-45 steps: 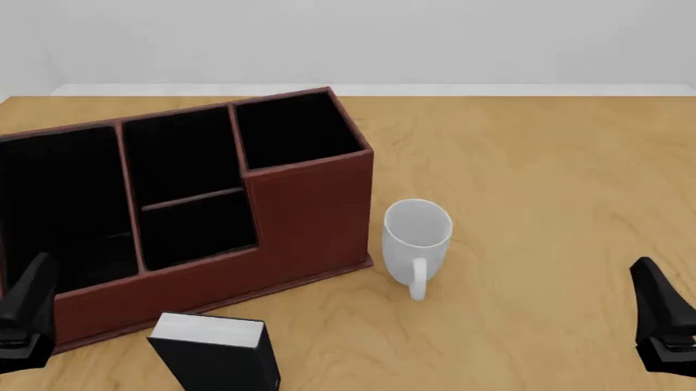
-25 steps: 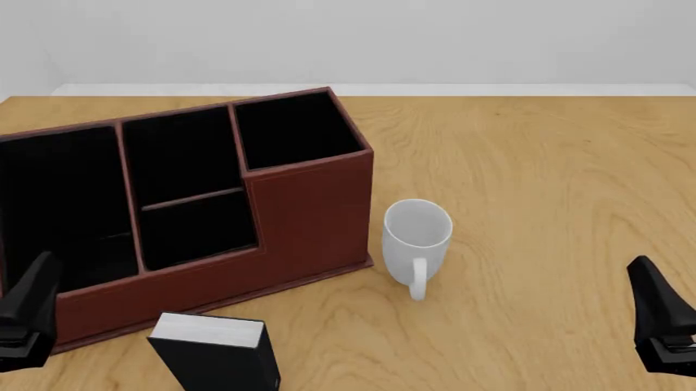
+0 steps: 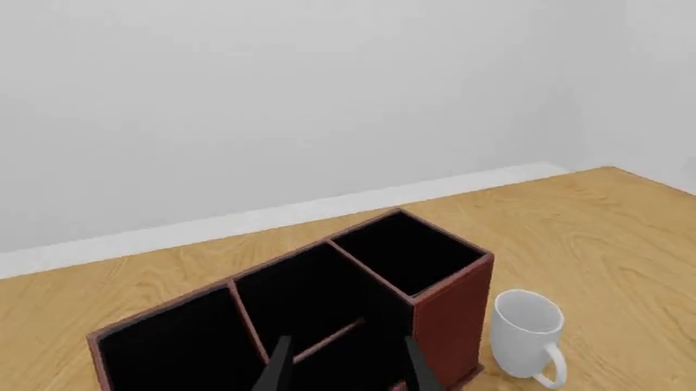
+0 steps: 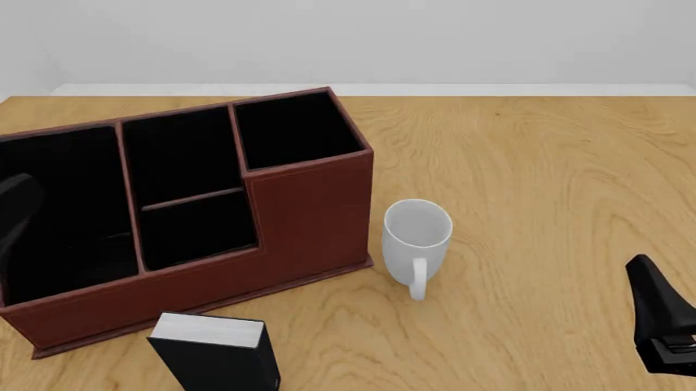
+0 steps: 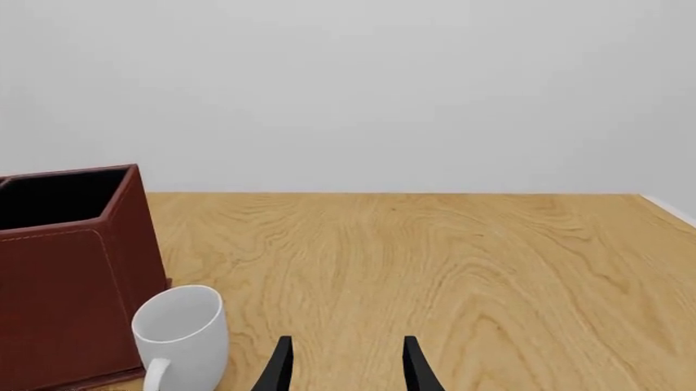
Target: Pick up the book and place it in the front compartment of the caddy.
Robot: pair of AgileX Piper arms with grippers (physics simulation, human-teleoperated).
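Note:
The book, black with pale page edges, stands upright at the table's near edge, just in front of the caddy. The caddy is reddish-brown with black cells. Its front compartment is the low-walled middle cell, in front of the back one. My left gripper hangs at the far left over the caddy's wide end cell. In the left wrist view the left gripper is open and holds nothing. My right gripper sits low at the right, open and unloaded. Neither wrist view shows the book.
A white mug stands upright just right of the caddy, handle toward me; it also shows as the mug in the right wrist view. Bare wooden tabletop stretches right of the mug to the back wall.
My left gripper has risen from beside the caddy's near left corner to over its left end cell. Book, mug, caddy and right gripper have stayed put.

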